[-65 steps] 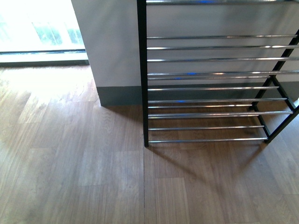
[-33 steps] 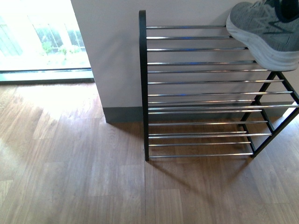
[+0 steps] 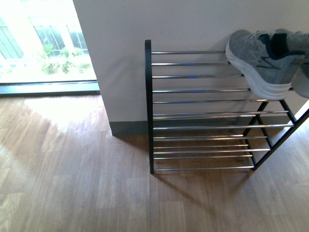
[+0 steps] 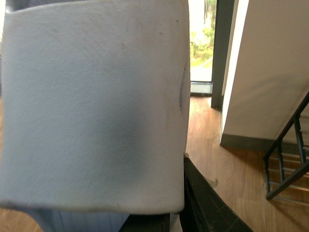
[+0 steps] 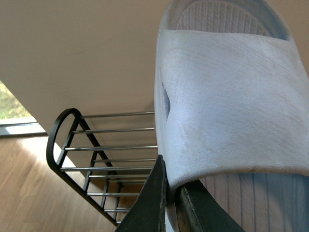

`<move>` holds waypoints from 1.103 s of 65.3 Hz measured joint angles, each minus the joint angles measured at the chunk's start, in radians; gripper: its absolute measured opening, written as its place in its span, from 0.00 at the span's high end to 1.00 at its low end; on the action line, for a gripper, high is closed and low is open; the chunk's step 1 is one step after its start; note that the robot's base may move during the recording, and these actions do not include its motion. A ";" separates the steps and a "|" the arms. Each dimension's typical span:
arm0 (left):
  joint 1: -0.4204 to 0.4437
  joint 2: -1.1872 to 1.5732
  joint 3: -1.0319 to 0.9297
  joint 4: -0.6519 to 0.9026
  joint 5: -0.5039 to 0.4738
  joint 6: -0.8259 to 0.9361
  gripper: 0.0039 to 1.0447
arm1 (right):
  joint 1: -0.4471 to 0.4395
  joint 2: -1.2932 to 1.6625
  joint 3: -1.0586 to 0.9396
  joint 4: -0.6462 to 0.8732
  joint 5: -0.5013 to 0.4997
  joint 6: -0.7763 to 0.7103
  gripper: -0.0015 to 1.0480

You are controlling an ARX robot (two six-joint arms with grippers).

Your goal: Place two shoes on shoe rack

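My left jaws grip one pale blue foam slide [image 4: 91,106]; my right jaws grip the other pale blue foam slide [image 5: 231,101]. I should lay both flat on the black shoe rack with shiny bars [image 3: 148,111], beside the grey knit sneaker [image 3: 260,65].

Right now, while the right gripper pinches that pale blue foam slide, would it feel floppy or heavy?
Probably light: the right gripper carries the pale blue foam slide by one strap edge alone. Likely springy, not floppy: the strap holds its arch. Its matte, grainy surface should resist slipping.
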 joint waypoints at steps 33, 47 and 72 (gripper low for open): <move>0.000 0.000 0.000 0.000 0.000 0.000 0.99 | 0.426 0.431 0.452 -0.244 0.061 0.084 0.98; 0.000 0.000 0.000 0.000 0.000 0.000 0.99 | 0.566 0.703 0.666 -0.307 0.179 0.103 0.98; 0.000 0.000 0.000 0.000 0.000 0.000 0.99 | 0.578 1.198 1.044 -0.444 0.290 0.064 0.98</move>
